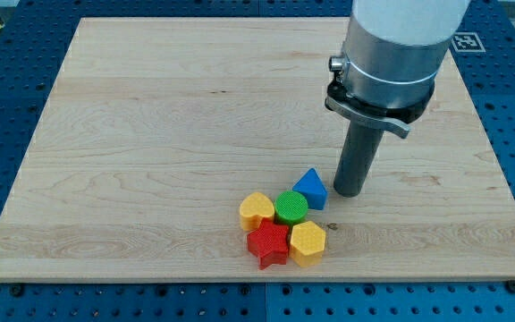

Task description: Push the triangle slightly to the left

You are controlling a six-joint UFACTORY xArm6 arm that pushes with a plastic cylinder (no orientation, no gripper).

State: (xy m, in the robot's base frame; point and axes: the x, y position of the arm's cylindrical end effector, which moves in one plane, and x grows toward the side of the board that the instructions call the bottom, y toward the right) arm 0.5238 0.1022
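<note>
The blue triangle [310, 188] lies on the wooden board [150, 134], right of the middle and toward the view's bottom. My tip [348, 192] stands just to the triangle's right, very close to it or touching its right side. Directly to the triangle's lower left a green cylinder [291, 207] touches it. A yellow heart [257, 210] lies left of the cylinder. A red star [269, 243] and a yellow hexagon [308, 243] lie below them. These blocks form one tight cluster.
The arm's grey cylindrical body [392, 54] hangs over the board's top right. A blue perforated table [7, 107] surrounds the board. The board's bottom edge runs just below the cluster.
</note>
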